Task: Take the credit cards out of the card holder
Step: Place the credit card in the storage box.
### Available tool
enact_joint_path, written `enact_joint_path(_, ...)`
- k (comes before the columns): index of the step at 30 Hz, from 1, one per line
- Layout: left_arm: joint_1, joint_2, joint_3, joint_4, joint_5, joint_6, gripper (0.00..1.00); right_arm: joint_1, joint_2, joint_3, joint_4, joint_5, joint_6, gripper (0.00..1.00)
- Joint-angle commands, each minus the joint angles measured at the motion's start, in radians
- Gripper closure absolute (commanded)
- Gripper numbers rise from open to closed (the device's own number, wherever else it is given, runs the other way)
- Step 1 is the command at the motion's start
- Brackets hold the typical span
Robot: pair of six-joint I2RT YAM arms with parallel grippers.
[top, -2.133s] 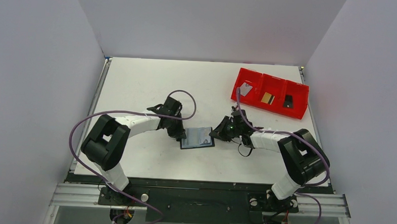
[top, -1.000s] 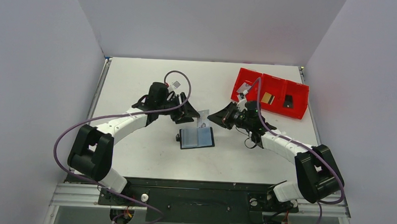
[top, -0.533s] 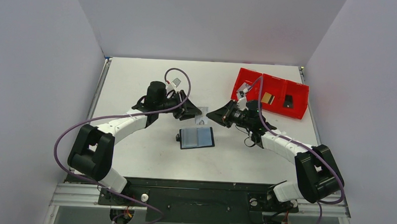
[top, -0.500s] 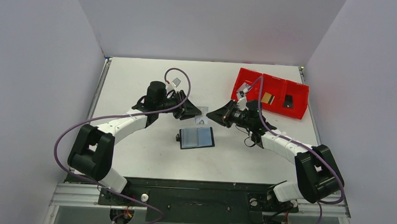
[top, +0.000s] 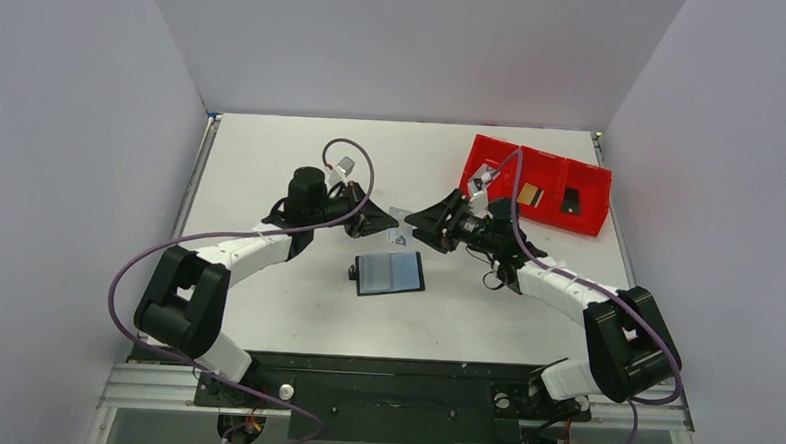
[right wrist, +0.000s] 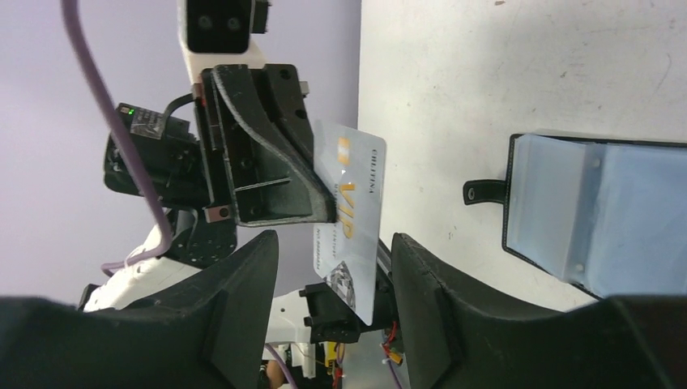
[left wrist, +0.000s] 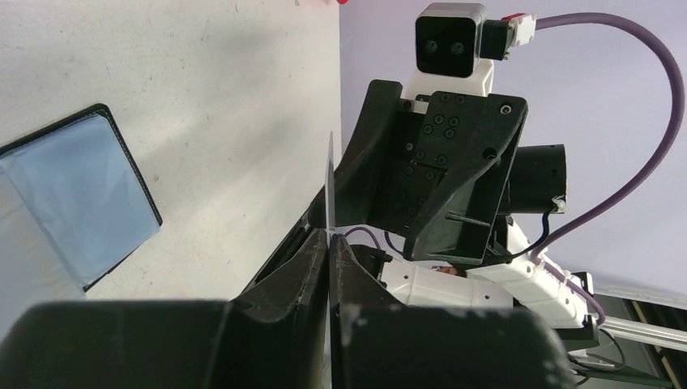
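Note:
A silver credit card (right wrist: 350,212) with gold "VIP" lettering hangs upright in the air between my two grippers. My left gripper (left wrist: 328,237) is shut on one end of it, and the card (left wrist: 330,182) shows edge-on there. My right gripper (right wrist: 334,243) is open, its fingers (right wrist: 425,304) standing apart on either side of the card's other end. In the top view the left gripper (top: 382,220) and right gripper (top: 418,219) face each other over the card (top: 400,226). The card holder (top: 391,273) lies open and flat on the table just in front of them.
A red three-compartment tray (top: 591,220) stands at the back right, holding a silver card (top: 487,176), a gold card (top: 529,195) and a black card (top: 570,201). White table (top: 272,157) is walled on three sides.
The left gripper has shut on the silver card and the right gripper has opened off it. Both arms have risen above the card holder.

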Motion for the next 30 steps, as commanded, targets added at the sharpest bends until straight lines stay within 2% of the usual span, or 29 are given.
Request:
enact_joint_path(1,0.002,0.000,-0.039,0.232,-0.015,-0.127,1.00,0.022,-0.001,-0.005,0.143,-0.011,0.041,0.52)
enact_joint_path(9,0.004,0.027,-0.074,0.421,-0.029,-0.266,1.00,0.044,0.031,-0.025,0.233,-0.009,0.090,0.64)
enact_joint_path(22,0.004,0.044,-0.073,0.430,-0.013,-0.268,1.00,0.038,0.004,-0.031,0.182,0.011,0.060,1.00)
enact_joint_path(23,0.004,0.042,-0.072,0.419,-0.011,-0.259,0.98,0.038,-0.002,-0.028,0.162,0.017,0.048,1.00)
enact_joint_path(24,0.004,0.037,-0.068,0.404,-0.011,-0.251,0.87,0.038,-0.005,-0.026,0.151,0.019,0.040,1.00)
enact_joint_path(26,0.004,0.025,-0.055,0.341,-0.019,-0.213,0.73,0.037,-0.020,-0.016,0.102,0.033,0.009,1.00)
enact_joint_path(28,0.004,0.009,-0.023,0.167,-0.032,-0.116,0.67,0.033,-0.040,0.003,0.027,0.056,-0.038,1.00)
enact_joint_path(30,0.004,-0.012,0.023,0.062,-0.061,-0.019,0.64,0.029,-0.063,0.021,-0.057,0.079,-0.090,1.00)
